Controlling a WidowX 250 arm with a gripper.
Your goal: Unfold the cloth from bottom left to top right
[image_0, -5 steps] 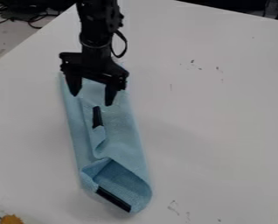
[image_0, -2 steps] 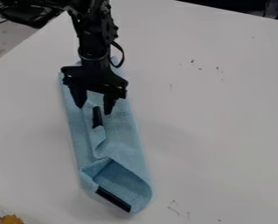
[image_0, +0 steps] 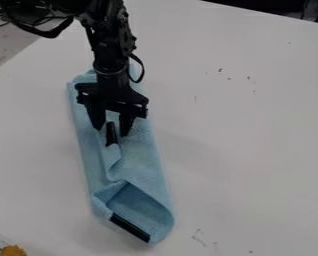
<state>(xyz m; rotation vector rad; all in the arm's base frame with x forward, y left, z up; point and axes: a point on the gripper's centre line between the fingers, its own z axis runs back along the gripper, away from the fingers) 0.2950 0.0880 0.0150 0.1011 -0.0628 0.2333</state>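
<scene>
The light blue cloth [image_0: 139, 155] lies folded into a long narrow strip, running from the upper left of the table down to the lower middle. A flap folded along its middle carries a short black strip [image_0: 111, 134], and a second black strip [image_0: 129, 228] edges the turned-over fold at its lower end. The gripper [image_0: 112, 132] hangs over the upper part of the cloth, its two fingers apart on either side of the upper black strip. Whether the fingertips touch the cloth, I cannot tell.
The white table [image_0: 245, 135] has a few dark marks at the upper right and near the bottom. An orange-yellow object [image_0: 13, 250] sits at the lower left corner. Cables lie beyond the table's edge at the upper left.
The gripper has moved down the view along the cloth, toward the upper black strip, and its fingers are somewhat closer together. The cloth looks unmoved.
</scene>
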